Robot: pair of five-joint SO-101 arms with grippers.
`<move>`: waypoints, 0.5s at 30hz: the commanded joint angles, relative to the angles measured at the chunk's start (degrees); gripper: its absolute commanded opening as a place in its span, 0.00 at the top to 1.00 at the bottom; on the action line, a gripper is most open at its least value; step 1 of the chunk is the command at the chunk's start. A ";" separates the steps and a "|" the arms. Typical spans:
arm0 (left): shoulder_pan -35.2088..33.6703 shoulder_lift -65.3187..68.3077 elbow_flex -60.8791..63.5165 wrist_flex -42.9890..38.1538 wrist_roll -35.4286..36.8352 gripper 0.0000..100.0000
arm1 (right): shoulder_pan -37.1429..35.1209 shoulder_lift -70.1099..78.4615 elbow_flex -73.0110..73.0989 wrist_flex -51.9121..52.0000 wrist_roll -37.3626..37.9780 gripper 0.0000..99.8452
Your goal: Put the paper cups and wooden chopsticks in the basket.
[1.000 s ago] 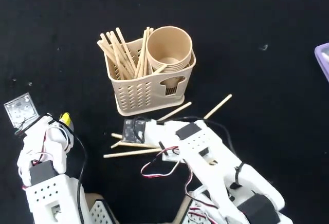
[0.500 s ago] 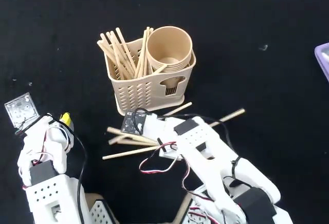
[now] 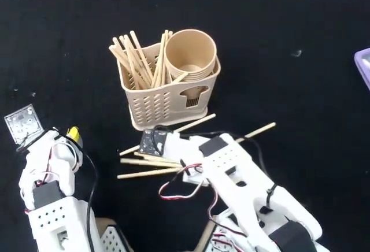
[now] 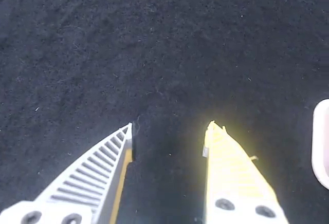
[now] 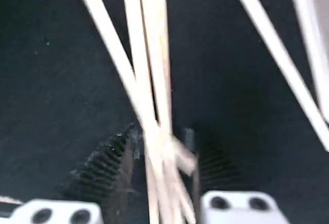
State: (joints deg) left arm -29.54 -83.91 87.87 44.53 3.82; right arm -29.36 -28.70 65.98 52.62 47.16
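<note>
right hand (image 5: 160, 134) over loose chopsticks (image 5: 153, 75)
hand spread, sticks lying between its fingers (image 5: 110, 157) on the counter (image 3: 289, 90); basket (image 3: 167, 104) just beyond. recommend closing squarely mid-bundle, gathering all sticks before lifting.

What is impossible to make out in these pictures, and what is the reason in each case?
- Cups: their number, high view; nested, and the basket wall hides them.
- Loose chopsticks: their number; in the high view the right arm covers some, in the right wrist view they blur.
- Purple thing: high view, cut off by the edge.
</note>
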 commanded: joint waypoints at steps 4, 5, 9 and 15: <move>0.66 -0.44 -2.77 -0.35 0.35 0.78 | 0.79 -2.33 0.04 -0.97 -0.62 0.88; 0.66 -0.44 -2.77 -0.35 0.35 0.78 | 0.79 -2.33 -0.04 -1.23 -0.62 0.91; 0.66 -0.44 -2.77 -0.35 0.35 0.78 | 1.05 -2.33 -0.84 -0.97 -0.70 0.98; 0.66 -0.44 -2.77 -0.35 0.35 0.78 | 2.11 -2.42 -10.07 8.70 -0.70 0.99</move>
State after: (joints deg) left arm -29.54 -83.91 87.87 44.53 3.82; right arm -29.36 -29.49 62.37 56.57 47.16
